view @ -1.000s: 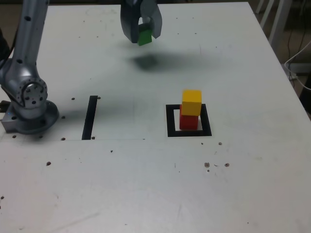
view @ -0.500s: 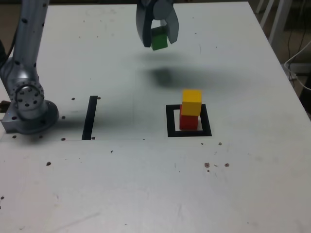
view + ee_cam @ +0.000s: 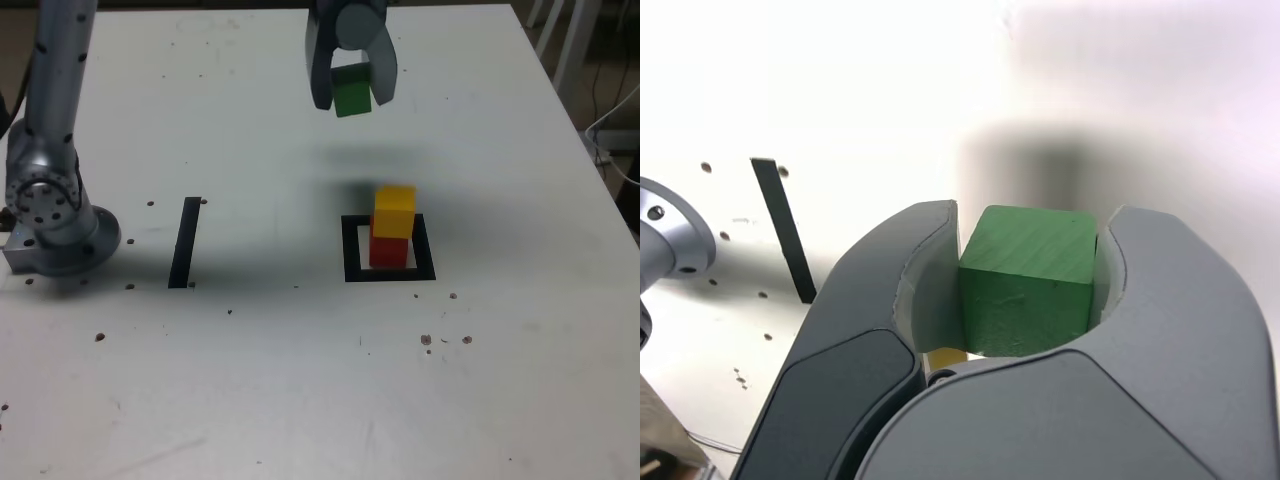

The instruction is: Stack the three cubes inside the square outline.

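Holding the green cube (image 3: 352, 96) up above the table (image 3: 250, 380), the claw (image 3: 353, 88) has its two jaws clamped on opposite sides of it. In the wrist view the block sits between the curved tips, its top face and one side bare, a little askew to the jaws. In the exterior view it hangs toward the table's far edge, well apart from the stack. There the yellow cube (image 3: 395, 211) rests on the red cube (image 3: 389, 251), which stands inside the black square (image 3: 428, 248), nearer the table's right edge than its left in that view.

The green cube looks light and stiff, likely wood or hard plastic, so a firm squeeze should not mar it. Its flat faces give good purchase, though smooth ones might slip if pinched near a corner. Best to keep the hold on two opposite sides, about mid-height, leaving the underside free to meet the yellow top squarely. The pair below is probably just as light and easily nudged, so it calls for a slow, straight lowering and an even release.
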